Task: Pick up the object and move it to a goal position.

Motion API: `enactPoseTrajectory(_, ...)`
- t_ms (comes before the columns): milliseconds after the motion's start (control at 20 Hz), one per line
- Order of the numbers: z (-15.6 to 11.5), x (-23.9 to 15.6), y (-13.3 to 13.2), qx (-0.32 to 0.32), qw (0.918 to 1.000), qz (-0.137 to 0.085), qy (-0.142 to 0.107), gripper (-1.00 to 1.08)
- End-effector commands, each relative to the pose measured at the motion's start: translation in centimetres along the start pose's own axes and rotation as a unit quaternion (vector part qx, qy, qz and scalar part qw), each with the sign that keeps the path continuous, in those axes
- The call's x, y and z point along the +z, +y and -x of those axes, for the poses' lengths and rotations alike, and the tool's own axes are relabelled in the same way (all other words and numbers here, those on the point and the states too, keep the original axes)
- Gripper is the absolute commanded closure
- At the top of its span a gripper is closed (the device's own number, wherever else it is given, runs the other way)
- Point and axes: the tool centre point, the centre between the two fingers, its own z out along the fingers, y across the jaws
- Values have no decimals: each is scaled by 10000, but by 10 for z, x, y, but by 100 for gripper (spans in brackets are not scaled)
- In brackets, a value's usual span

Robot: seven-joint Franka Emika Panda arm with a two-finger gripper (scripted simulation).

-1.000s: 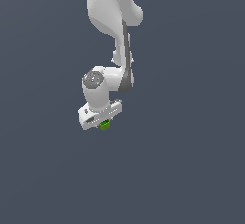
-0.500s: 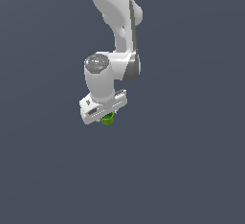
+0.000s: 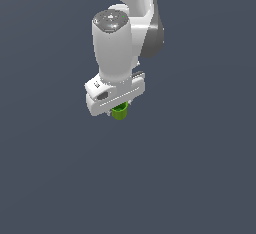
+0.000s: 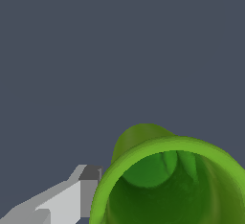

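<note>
The object, a small bright green cup (image 3: pixel 119 112), hangs just under the white gripper (image 3: pixel 119 109) in the exterior view, partly hidden by the hand above it. Its wall and front rim show. In the wrist view the cup (image 4: pixel 167 180) fills much of the picture, its hollow top facing the camera, and one grey-tipped finger (image 4: pixel 88 189) presses against its outer wall. The other finger is out of view. The gripper is shut on the cup, which is held off the ground.
The white arm (image 3: pixel 122 38) rises from the hand toward the top of the exterior view. All around is a plain dark grey-blue surface with no other objects or edges in view.
The arm has swung toward the camera and slightly to the exterior view's right, carrying the green cup with it. The wrist looms larger and more upright than before.
</note>
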Motion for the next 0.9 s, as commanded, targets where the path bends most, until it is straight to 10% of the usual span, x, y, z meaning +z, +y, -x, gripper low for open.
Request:
enactPoseTrajectory(0,-7,-29,-7,1,10000,2,2,108)
enactPoseTrajectory(850,-54,-191,-42,1,10000,-3,3,108)
